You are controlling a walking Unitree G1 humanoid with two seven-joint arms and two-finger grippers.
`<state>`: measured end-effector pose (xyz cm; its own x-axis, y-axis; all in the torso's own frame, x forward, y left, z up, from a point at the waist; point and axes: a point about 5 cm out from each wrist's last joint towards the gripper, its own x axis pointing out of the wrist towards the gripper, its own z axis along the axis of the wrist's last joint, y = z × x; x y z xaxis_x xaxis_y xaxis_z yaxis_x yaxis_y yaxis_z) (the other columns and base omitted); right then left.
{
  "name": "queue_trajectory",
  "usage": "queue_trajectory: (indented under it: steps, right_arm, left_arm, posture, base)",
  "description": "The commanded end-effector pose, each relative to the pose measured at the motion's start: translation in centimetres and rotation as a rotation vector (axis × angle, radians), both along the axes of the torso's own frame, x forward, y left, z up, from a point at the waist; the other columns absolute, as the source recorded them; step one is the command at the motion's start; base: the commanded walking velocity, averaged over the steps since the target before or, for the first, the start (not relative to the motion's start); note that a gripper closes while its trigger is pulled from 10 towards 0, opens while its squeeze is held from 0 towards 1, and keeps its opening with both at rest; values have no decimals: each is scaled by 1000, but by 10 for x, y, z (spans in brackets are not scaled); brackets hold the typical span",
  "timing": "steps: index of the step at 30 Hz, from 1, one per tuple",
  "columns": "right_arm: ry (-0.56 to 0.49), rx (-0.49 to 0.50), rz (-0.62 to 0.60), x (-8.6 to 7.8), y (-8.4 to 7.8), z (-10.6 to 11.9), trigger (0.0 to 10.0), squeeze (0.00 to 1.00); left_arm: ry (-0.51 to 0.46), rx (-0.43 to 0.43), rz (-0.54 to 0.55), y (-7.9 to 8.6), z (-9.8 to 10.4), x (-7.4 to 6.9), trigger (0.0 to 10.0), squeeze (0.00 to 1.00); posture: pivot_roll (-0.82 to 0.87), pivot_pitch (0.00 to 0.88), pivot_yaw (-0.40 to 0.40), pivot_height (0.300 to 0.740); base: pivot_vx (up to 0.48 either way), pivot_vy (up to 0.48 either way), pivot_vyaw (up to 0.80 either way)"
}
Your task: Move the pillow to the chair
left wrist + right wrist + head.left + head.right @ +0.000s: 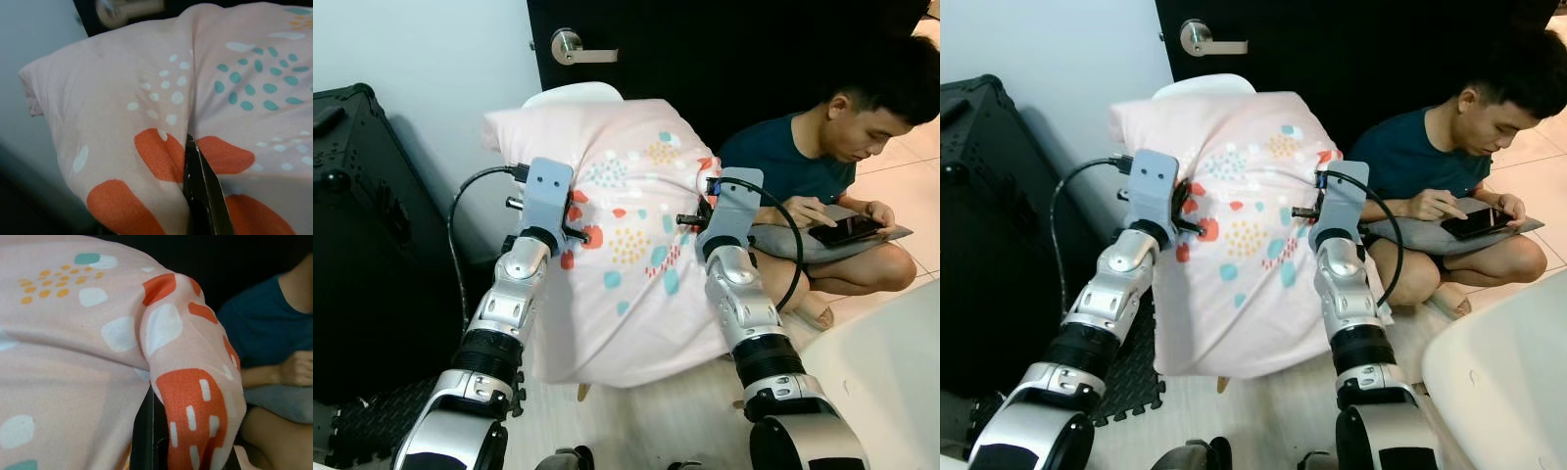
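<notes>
Pillow: the pink pillow (626, 235) with orange, teal and white spots fills the middle of the frame, held up in front of the white chair (574, 94), whose back peeks out above it at upper centre.
Left gripper: the left gripper (570, 223) presses into the pillow's left side; a black finger (203, 188) sits in a fold of the cloth, clamped on it.
Right gripper: the right gripper (693, 217) is at the pillow's right edge, pinching a bunched corner.
Person: a person (822, 166) sits on the floor at right, holding a tablet (845, 229).
Background: dark door (724, 49) with a lever handle (576, 47) at top; black case (362, 225) at left.
</notes>
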<state>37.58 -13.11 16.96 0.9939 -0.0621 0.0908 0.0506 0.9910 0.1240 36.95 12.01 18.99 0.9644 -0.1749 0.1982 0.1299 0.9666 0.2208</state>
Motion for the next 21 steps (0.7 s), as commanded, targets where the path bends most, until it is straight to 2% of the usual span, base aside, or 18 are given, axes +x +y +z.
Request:
queue_trajectory:
  steps: [1,4,8,21]
  right_arm:
    - [-128,17,37,3,9,27,10000,0]
    - [-120,-7,72,4,15,25,10000,0]
    - [-90,-31,107,1,21,16,10000,0]
    - [-99,-9,130,1,21,16,10000,0]
  left_arm:
    - [-132,7,21,5,25,0,10000,0]
    - [-153,-5,65,13,30,1,10000,0]
    - [-134,-23,108,19,26,0,10000,0]
    - [-119,-26,121,21,21,-4,10000,0]
  posture:
    - [63,113,8,740]
    - [64,113,7,740]
    - [66,115,3,740]
    - [61,118,7,715]
  base:
    - [0,0,0]
    - [0,0,0]
    - [0,0,0]
    - [0,0,0]
